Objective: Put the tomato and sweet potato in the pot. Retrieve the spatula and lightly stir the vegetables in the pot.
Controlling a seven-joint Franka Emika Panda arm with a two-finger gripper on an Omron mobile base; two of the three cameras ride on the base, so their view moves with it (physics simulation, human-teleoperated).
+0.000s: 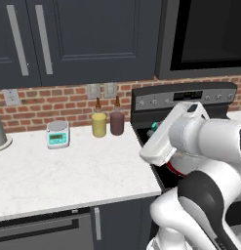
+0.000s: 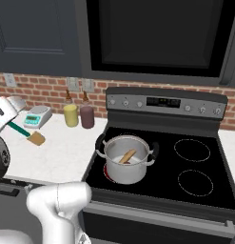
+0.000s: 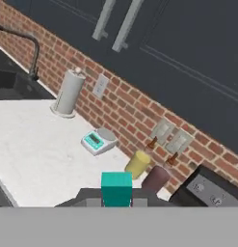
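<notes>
Spatula point(image 2: 27, 133) handling is the step in hand, judged from the task: a teal handle with a flat pale-orange blade is seen in the right base view, held up over the pale counter point(image 2: 57, 152) at the left, well apart from the pot point(image 2: 127, 159). The gripper point(image 2: 12, 125) is closed tight on the handle's upper end, with the blade pointing down toward the right. The pot, a shiny steel cylinder with two dark side handles, stands on the near left burner of the black stove point(image 2: 195, 190); a brown-orange oblong, taken to be the sweet potato point(image 2: 128, 156), leans inside it. The tomato cannot be made out. For a good stir, the blade should be carried right, lowered inside the rim and moved gently, so that the pot is not pushed.

In the left base view the white arm point(image 1: 190, 141) covers the stove's left side; a yellow jar point(image 1: 98, 124) and a maroon jar point(image 1: 116, 122) stand against the brick wall, beside a small scale point(image 1: 58, 134).

In the hand view the square teal handle end point(image 3: 116, 189) is seen clamped between the fingertips, above the marbled counter.
</notes>
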